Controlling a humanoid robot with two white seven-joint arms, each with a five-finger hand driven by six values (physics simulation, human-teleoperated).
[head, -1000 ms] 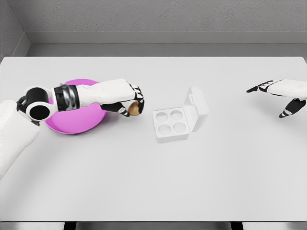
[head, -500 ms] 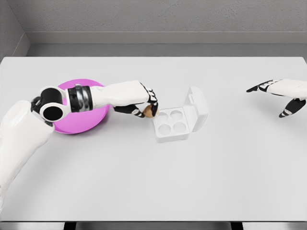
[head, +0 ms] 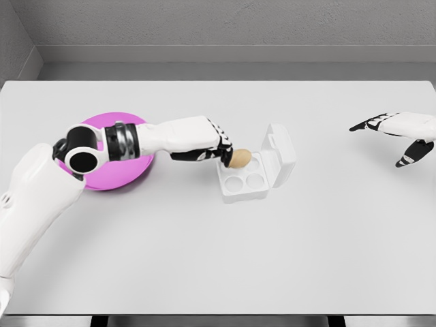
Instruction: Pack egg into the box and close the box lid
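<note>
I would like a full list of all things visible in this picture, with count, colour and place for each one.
egg: one, brown, held over the back left cup of the box
box: one, white, four cups, table centre, its lid standing open on the right side
bowl: one, pink, left part of the table, partly behind the left arm
table: one, white, fills most of the view
left hand: one, white with black, reaching from the left, shut on the egg
right hand: one, white with black, far right over the table, fingers spread, holding nothing
</note>
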